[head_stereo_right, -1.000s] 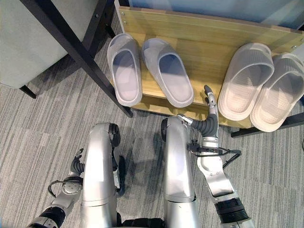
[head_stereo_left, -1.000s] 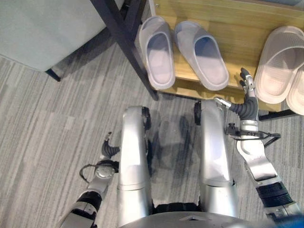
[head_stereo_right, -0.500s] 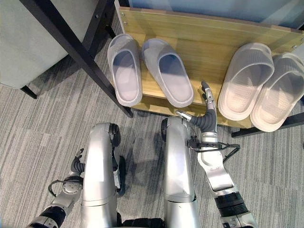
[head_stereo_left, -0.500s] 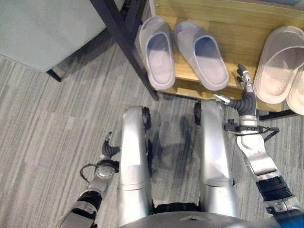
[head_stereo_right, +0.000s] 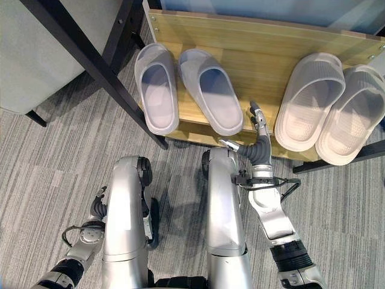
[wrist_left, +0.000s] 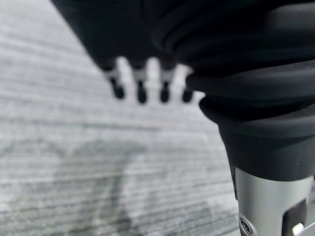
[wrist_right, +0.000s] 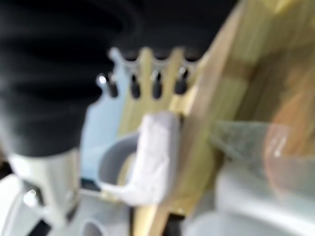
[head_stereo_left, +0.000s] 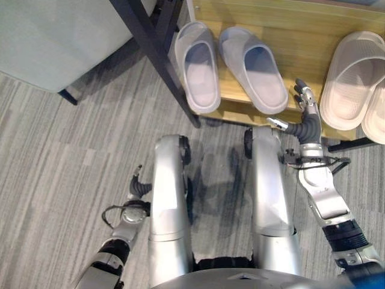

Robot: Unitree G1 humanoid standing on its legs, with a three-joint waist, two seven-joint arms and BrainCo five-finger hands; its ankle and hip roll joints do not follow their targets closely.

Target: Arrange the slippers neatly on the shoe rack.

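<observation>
On your far left, your left hand point(head_stereo_left: 138, 185) hangs low beside the leg over the grey striped carpet point(head_stereo_left: 72, 150), and its wrist view shows the fingers point(wrist_left: 141, 91) hanging straight and relaxed, holding nothing. Above it, a dark metal leg point(head_stereo_left: 157, 54) of the neighbouring furniture slants across the carpet to the corner of the wooden shoe rack point(head_stereo_right: 258, 54). On the rack's left part you have the pair of grey slippers point(head_stereo_right: 183, 87) lying side by side, openings up, the left one roughly straight and the right one angled so its heel swings toward the rack's front edge. Moving right, your right hand point(head_stereo_right: 259, 129) is raised at that front edge, in the gap between the grey pair and the pair of beige slippers point(head_stereo_right: 328, 108); its fingers are extended and open, gripping nothing, with the tips just beside the heel of the right grey slipper, though you cannot tell if they touch it. At the far right, the beige slippers sit close together on the rack, tilted the same way, their heels reaching the front edge.
</observation>
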